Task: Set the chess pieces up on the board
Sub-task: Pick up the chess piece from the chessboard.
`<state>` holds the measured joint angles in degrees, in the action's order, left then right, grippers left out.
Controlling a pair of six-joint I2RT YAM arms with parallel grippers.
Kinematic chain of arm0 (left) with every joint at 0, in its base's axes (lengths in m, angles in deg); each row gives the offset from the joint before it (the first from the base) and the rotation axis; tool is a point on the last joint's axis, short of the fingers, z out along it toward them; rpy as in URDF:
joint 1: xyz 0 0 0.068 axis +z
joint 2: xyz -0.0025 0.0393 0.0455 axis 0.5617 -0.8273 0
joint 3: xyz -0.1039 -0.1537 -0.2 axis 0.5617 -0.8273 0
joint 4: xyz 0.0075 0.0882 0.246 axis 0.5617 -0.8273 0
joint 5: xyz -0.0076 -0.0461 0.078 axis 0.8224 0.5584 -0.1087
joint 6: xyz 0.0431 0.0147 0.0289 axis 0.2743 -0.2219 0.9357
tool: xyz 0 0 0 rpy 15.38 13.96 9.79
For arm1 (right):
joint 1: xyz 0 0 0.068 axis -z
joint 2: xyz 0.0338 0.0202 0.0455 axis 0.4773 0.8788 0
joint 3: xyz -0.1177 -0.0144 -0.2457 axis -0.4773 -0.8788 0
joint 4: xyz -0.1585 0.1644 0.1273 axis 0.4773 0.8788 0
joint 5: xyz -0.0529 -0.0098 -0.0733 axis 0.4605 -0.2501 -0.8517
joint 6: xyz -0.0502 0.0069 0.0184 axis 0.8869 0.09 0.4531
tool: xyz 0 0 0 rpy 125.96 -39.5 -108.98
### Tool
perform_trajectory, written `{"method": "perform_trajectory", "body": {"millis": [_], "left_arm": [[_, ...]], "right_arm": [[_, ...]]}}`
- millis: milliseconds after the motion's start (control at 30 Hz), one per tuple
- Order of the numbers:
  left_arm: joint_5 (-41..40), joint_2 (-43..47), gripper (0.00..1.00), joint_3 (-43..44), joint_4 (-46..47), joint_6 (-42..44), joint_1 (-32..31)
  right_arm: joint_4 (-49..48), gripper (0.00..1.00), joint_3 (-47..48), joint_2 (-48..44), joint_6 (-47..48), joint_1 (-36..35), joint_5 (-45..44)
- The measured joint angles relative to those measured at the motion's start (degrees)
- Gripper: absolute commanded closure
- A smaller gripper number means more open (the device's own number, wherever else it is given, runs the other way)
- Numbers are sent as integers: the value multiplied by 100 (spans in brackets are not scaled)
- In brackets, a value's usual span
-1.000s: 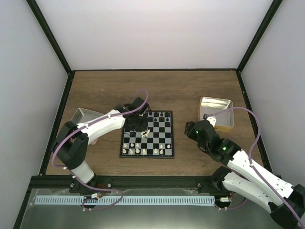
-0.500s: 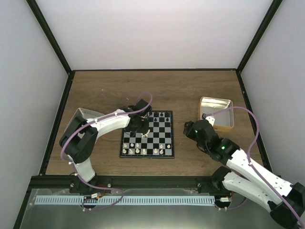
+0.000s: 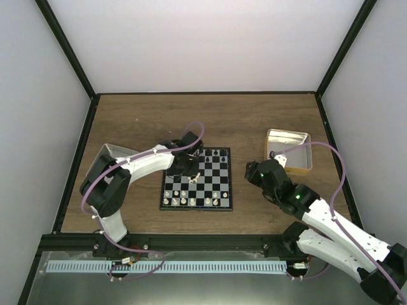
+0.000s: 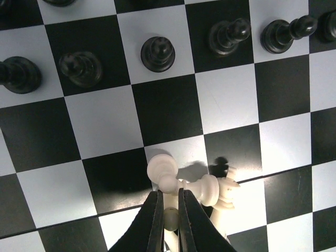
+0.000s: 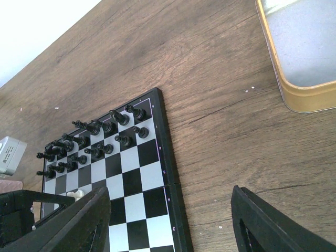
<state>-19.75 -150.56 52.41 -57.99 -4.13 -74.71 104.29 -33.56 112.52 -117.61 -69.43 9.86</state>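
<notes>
The left tool (image 4: 169,195) sits at the bottom centre of its wrist view. Its two fingers (image 4: 152,223) are pressed in on a cream-white pawn (image 4: 163,170). Only the pawn's wide round base shows above the tips, and its head is toward them. Its long axis runs up the frame, base toward the top and leaning a little left. I cannot tell whether it rests on the board (image 4: 105,121) or hangs just above it.

Touching it on the right is a huddle of other cream-white pieces (image 4: 210,188). They overlap and lie partly behind the right finger, so there are at least two but the count is unsure. One seems to lie on its side, long axis across the frame.

Higher up, black pieces (image 4: 157,52) stand upright, seen from their crowns. Four are whole, a fifth is cut by the left edge, a sixth is cut by the right edge, and two more are cropped at the top left.

The right tool (image 5: 170,220) is spread wide at the bottom of its view, fingertips cut off by the frame. The board's corner shows between the fingers. In that view the board fills the lower left, with two rows of black pieces too packed to count.

A gold-rimmed tin (image 5: 294,97) is cropped at the upper right. From above, the board lies at the centre of the worktop (image 3: 241,121). A silver tray (image 3: 109,152) at centre left is mostly hidden by the left arm.
</notes>
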Motion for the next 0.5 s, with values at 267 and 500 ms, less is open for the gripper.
{"method": "perform_trajectory", "body": {"millis": [267,500], "left_arm": [[61,293,96,7,-234,81,0],[262,619,96,48,-393,122,-9]], "right_arm": [[0,35,0,0,0,0,0],[-63,35,0,0,2,0,17]]}}
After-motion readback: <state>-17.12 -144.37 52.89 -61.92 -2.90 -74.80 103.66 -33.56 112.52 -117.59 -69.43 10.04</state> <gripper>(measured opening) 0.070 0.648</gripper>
